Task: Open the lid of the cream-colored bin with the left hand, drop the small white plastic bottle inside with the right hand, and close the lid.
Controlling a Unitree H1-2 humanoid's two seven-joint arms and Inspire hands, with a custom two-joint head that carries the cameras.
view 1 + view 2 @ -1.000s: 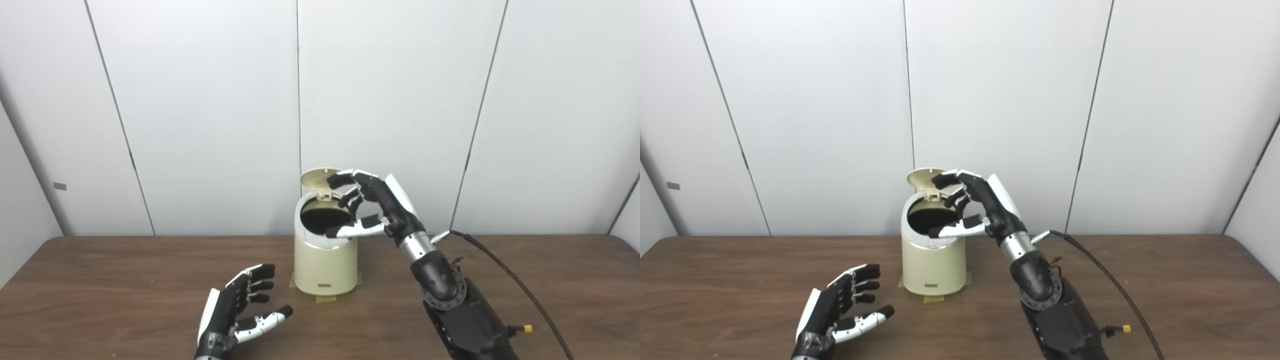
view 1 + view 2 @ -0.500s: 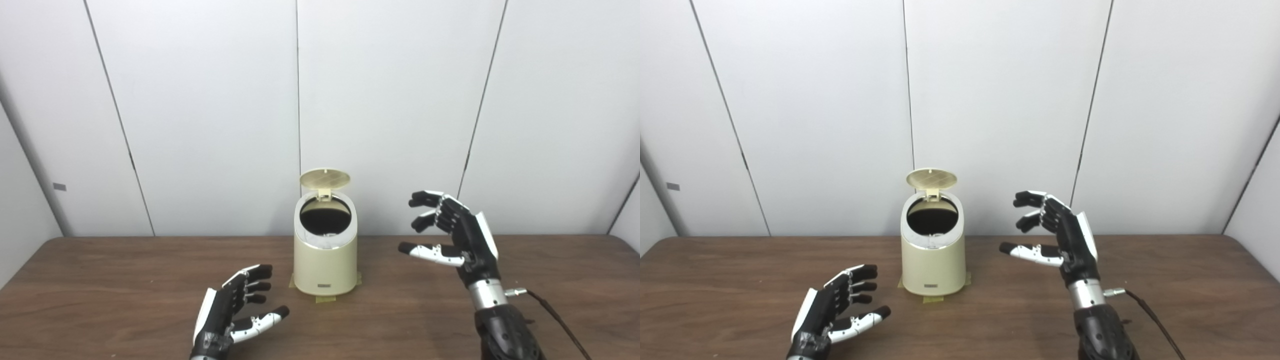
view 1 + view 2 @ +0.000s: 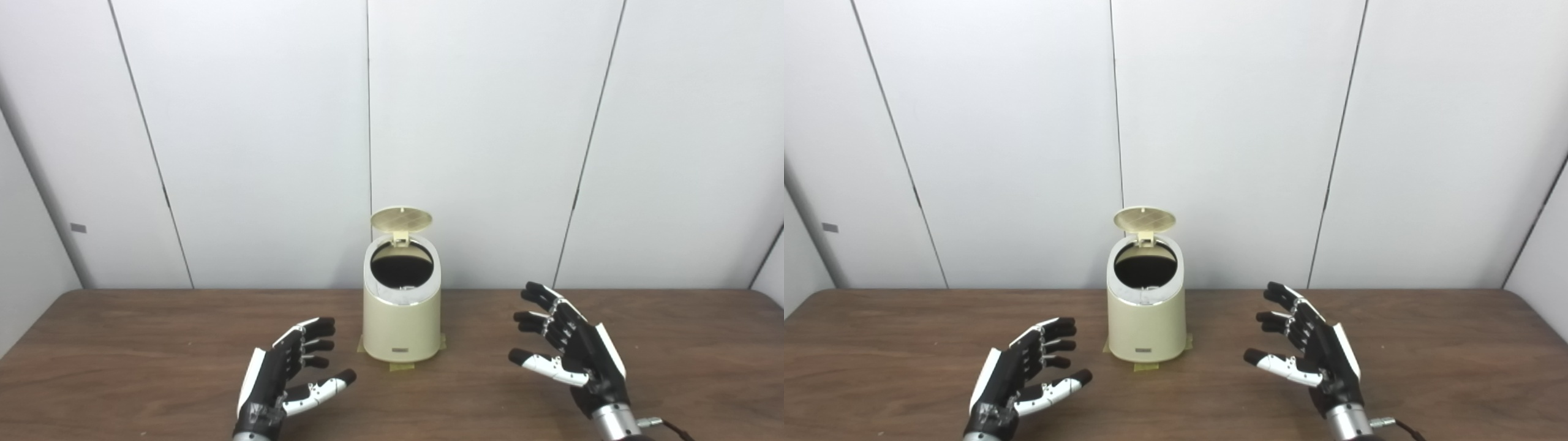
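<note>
1. Two things stay hidden from me: the floor of the cream-colored bin (image 3: 401, 327), lost in the dark of its round mouth, and the small white plastic bottle, which I cannot make out anywhere, so I cannot tell whether it lies inside.
2. Both my forearms are cut off by the bottom edge; only the hands and a bit of wrist show.
3. One bin stands upright near the middle of the table (image 3: 122, 343), toward the far edge, on yellowish tape that peeks out at its base. It is a rounded cream cylinder with a pale rim and a small label low on the front.
4. One lid (image 3: 401, 219), round and ribbed on its underside, stands raised on its hinge at the back of the bin, leaving the mouth uncovered.
5. My left hand (image 3: 288, 373) hovers low over the table, left of the bin and nearer to me, fingers spread, holding nothing.
6. My right hand (image 3: 566, 346) hovers to the right of the bin, well apart from it, fingers spread, also empty.
</note>
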